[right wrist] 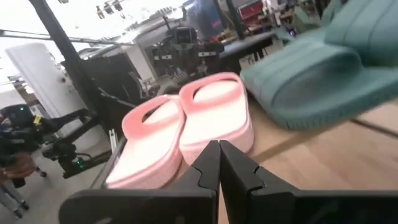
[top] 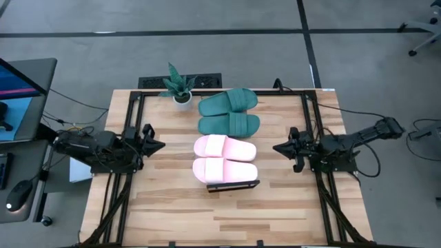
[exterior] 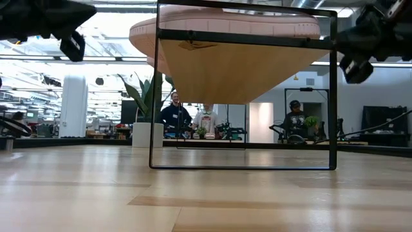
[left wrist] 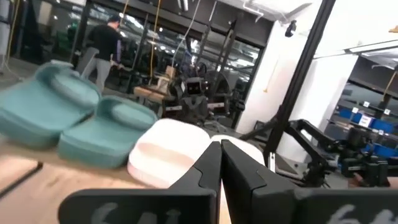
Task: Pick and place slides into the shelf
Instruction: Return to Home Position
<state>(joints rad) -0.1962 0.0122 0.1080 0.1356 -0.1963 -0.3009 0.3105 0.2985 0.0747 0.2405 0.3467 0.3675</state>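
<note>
Judging by the layout, placing looked done and the homing step was in hand: the dark green slides [top: 229, 125] and pale pink slides [top: 224, 147] lay in a row atop the shelf [top: 234, 184]. The left gripper [top: 158, 145] and right gripper [top: 278, 148] flanked it, both pinched closed on nothing. Next, each arm likely needed only to fold back clear.

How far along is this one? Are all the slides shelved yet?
Done: both green slides and both pink slides lie in a row on the shelf. In hand: nothing; left gripper and right gripper sit shut, empty, either side of it. Left: no slide lies on the table.
</note>
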